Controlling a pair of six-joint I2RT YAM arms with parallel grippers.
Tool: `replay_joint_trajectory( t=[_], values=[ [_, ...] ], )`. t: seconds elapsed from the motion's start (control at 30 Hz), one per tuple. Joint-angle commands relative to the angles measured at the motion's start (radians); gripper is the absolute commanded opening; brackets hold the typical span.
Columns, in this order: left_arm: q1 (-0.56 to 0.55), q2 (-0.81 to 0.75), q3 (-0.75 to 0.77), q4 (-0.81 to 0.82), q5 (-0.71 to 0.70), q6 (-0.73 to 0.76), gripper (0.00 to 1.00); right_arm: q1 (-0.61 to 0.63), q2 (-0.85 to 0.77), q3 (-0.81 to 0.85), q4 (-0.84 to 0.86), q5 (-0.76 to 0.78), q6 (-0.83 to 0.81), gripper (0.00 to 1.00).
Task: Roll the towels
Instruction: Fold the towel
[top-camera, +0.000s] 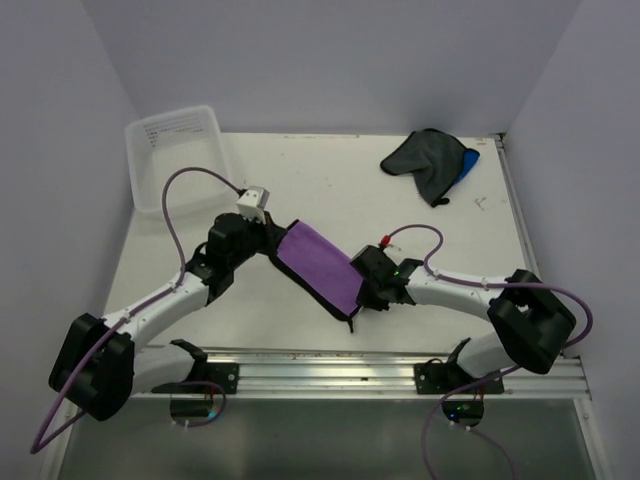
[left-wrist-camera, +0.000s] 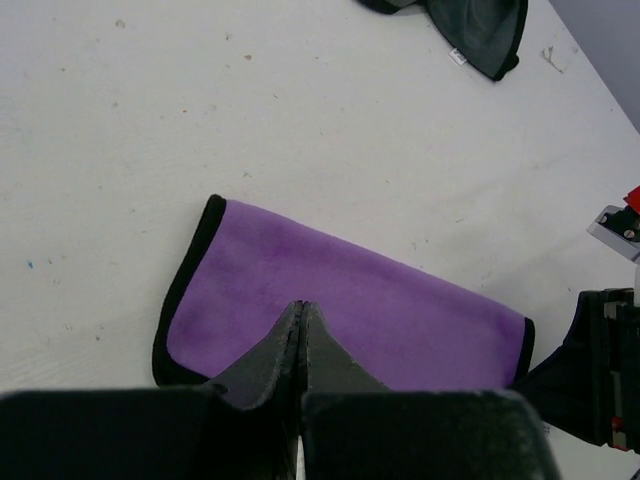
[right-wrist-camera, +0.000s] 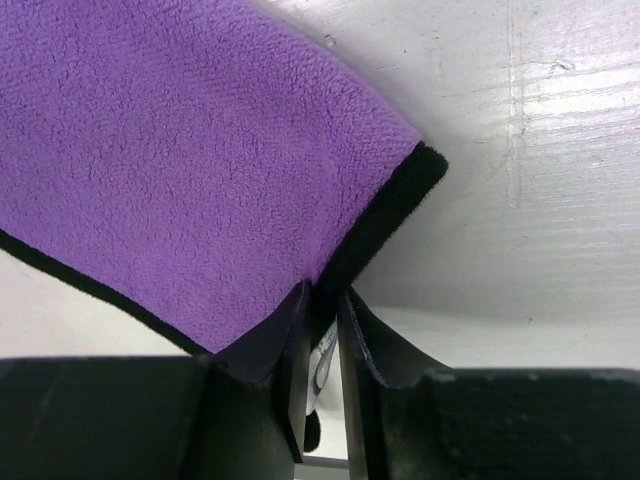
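Left gripper (left-wrist-camera: 302, 335): jaws pressed together, empty, above the purple towel (left-wrist-camera: 340, 295), at its end nearer the clear tub (top-camera: 175, 160). Right gripper (right-wrist-camera: 322, 310): jaws narrow, pinching the black-trimmed corner at the towel's opposite end. The purple towel lies as a long strip spanning diagonally between both grippers, mid-bench (top-camera: 330, 190), near the front. The dark grey towel (top-camera: 425, 160) sits crumpled at the far right corner, with the blue towel (top-camera: 468, 165) touching and partly under its right side.
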Motion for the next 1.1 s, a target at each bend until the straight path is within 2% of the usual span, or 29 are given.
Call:
replay_joint_trajectory(
  t=[0.0, 0.1, 0.27, 0.4, 0.6, 0.77, 0.87, 1.07],
  values=[
    [-0.001, -0.022, -0.017, -0.022, -0.011, 0.038, 0.00, 0.005, 0.013, -0.025, -0.088, 0.051, 0.009, 0.19],
    [-0.001, -0.027, -0.025, -0.025, 0.006, 0.033, 0.00, 0.005, -0.025, -0.020, -0.136, 0.083, -0.026, 0.13],
    [-0.001, -0.071, -0.059, -0.026, 0.021, 0.007, 0.00, 0.000, -0.135, -0.032, -0.216, 0.112, -0.115, 0.13],
    [-0.001, -0.130, -0.102, -0.028, 0.043, -0.029, 0.00, -0.003, -0.227, -0.069, -0.274, 0.108, -0.150, 0.01],
    [-0.021, -0.213, -0.140, -0.049, 0.066, -0.074, 0.00, -0.005, -0.408, -0.109, -0.427, 0.114, -0.173, 0.00],
    [-0.065, -0.239, -0.142, -0.082, 0.040, -0.080, 0.00, -0.005, -0.539, -0.036, -0.533, 0.116, -0.210, 0.00],
    [-0.093, -0.236, -0.140, -0.085, 0.020, -0.082, 0.00, -0.005, -0.496, 0.035, -0.552, 0.108, -0.247, 0.00],
    [-0.108, -0.217, -0.126, -0.083, 0.017, -0.079, 0.00, -0.003, -0.329, 0.145, -0.446, 0.086, -0.294, 0.00]
  ],
)
